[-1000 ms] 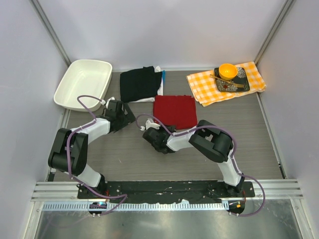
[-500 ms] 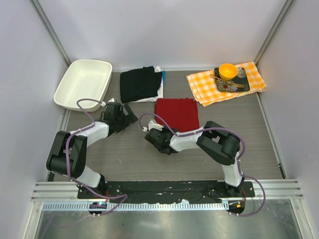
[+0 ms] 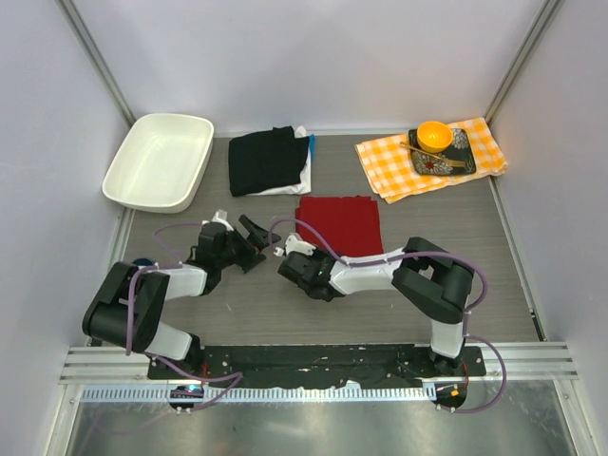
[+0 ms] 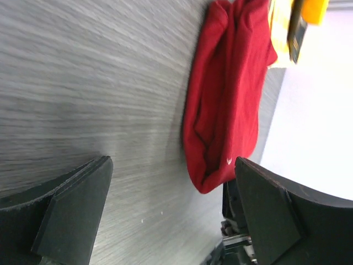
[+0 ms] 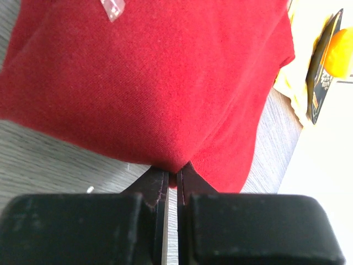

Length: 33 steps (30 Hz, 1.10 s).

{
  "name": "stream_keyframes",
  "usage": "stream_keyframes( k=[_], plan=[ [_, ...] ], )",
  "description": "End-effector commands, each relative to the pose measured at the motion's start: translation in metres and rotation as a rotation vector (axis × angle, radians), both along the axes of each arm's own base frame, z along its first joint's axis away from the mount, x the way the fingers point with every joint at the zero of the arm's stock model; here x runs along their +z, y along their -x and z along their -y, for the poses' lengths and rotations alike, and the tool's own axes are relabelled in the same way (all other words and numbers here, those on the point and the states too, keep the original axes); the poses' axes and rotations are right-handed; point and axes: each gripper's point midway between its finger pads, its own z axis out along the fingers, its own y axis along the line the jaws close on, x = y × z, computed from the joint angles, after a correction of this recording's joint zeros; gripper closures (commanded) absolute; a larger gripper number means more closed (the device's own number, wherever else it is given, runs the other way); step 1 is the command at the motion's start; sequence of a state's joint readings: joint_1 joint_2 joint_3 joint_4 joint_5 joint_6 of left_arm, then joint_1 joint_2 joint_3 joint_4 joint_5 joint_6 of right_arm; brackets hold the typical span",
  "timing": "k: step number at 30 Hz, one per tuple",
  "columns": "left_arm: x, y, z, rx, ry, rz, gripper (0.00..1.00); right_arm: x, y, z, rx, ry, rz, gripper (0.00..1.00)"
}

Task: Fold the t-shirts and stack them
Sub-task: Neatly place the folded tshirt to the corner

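Red shirt [image 3: 339, 223] lies folded flat mid-way across the surface [image 3: 237, 304]. Near edge is pinched by right fingers [image 5: 151, 185], clamped tight on the cloth. Left fingers [image 4: 71, 204] spread wide, holding nothing, just left of it. Black shirt [image 3: 266, 160] sits folded on a white one [image 3: 302, 179] behind.

Both arms reach low over the middle of the desk [image 3: 237, 309] from its near edge, each folded sharply at the elbow. The left gripper [image 3: 250, 236] points toward the right edge, jaws spread wide. The right gripper [image 5: 171, 178] points toward the right edge, jaws pinched together on the red t-shirt [image 5: 165, 72].
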<state>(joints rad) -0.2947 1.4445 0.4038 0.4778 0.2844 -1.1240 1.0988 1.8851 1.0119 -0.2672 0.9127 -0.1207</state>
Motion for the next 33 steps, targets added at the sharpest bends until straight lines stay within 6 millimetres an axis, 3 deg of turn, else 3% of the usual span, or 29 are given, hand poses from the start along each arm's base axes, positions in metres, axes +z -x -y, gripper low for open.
stream_keyframes(
  k=[1,9,22,23,33],
  plan=[
    [-0.009,0.028,0.024,-0.083,0.150,-0.089,0.00,0.037,0.002,-0.003,-0.022,-0.107,0.051,0.99],
    [-0.018,0.042,0.050,-0.145,0.250,-0.122,0.00,0.059,0.006,-0.004,-0.017,-0.131,0.070,0.99],
    [-0.003,0.027,0.080,-0.121,0.486,-0.067,0.00,0.060,0.018,-0.010,0.006,-0.139,0.069,0.99],
    [-0.012,0.026,0.080,-0.114,0.485,-0.088,0.00,0.060,0.019,-0.010,0.005,-0.139,0.070,0.99],
    [-0.026,0.009,0.093,-0.138,0.509,-0.104,0.00,0.060,0.032,-0.013,0.025,-0.138,0.067,0.99]
  ],
)
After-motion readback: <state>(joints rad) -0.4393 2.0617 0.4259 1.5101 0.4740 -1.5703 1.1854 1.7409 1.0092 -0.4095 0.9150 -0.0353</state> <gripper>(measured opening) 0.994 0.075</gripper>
